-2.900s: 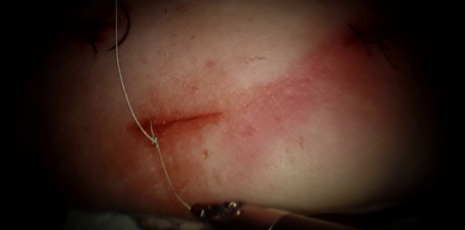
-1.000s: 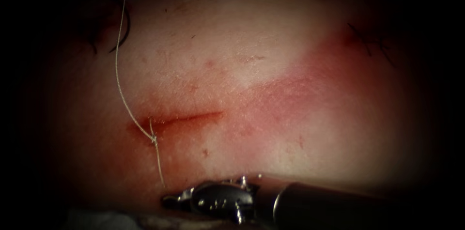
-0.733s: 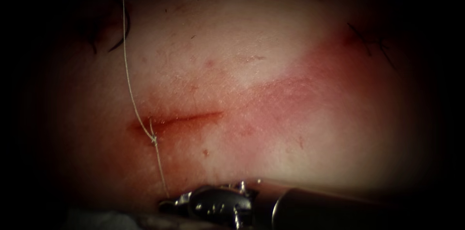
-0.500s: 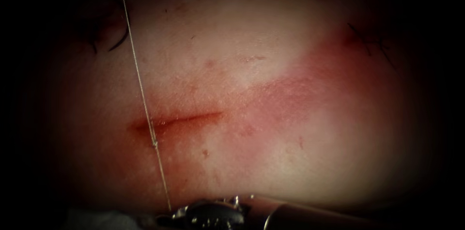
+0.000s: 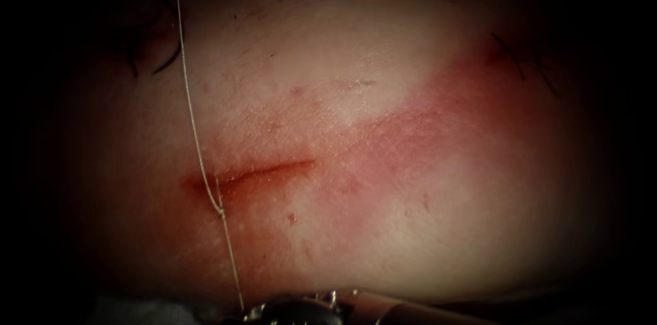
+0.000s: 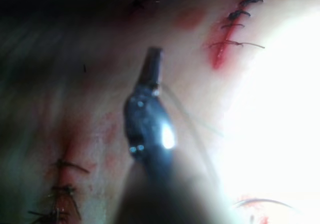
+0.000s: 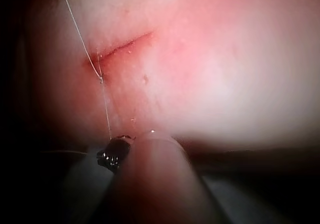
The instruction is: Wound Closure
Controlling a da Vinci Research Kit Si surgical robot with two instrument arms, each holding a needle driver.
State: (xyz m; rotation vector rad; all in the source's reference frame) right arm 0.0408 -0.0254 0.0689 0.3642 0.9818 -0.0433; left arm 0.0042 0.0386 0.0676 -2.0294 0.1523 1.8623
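The thread (image 5: 195, 126) comes down from the top edge of the endoscope view on the left, crosses the left end of the cut (image 5: 253, 171) and meets a small knot (image 5: 220, 211) just below it, with a short loose end standing up beside the knot toward the cut. From the knot the strand runs almost straight down to the right gripper (image 5: 256, 311) at the bottom edge; compared with three seconds ago, when that lower strand slanted out to the right, it now hangs steeper, and the upper strand, slack and curved earlier, is nearly straight. The right gripper also sits lower in view than a second ago, when a little more of its wrist showed. In the right wrist view the strand ends at the tip of the right gripper (image 7: 114, 153), which appears closed on the thread, below the cut and well apart from it. The red fluid (image 5: 205, 181) pools around the cut's left end. In the left wrist view the left gripper (image 6: 152, 64) hovers over sutured tissue with its jaws together, a thread trailing beside it; whether it grips that thread cannot be told. The needle's place cannot be told.
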